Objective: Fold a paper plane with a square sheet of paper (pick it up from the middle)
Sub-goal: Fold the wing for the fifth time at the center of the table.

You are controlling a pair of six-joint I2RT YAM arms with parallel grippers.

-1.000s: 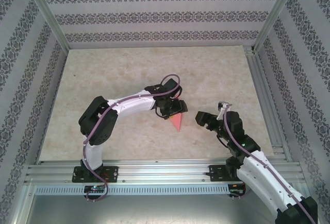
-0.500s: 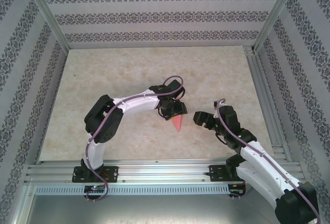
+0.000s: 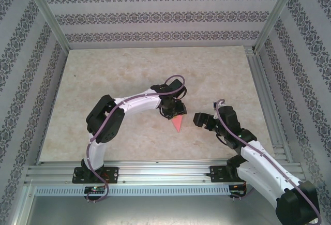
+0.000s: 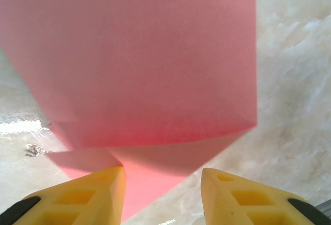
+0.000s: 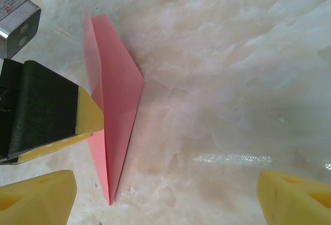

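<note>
The left gripper (image 3: 173,112) has narrowed and the right arm has turned slightly since a second ago, so that on the table (image 3: 103,80) the left gripper now stands half open astride the plane (image 3: 178,124) without clamping it, while the right gripper (image 3: 200,120) gapes wide and empty just beside it.

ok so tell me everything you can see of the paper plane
The paper plane is a narrow pink-red dart of thin matte paper, creased lengthwise. It lies on the marbled table, tip toward the near edge, one flap seemingly raised. The left gripper straddles it, jaws apart, one pad apparently against that flap.
</note>
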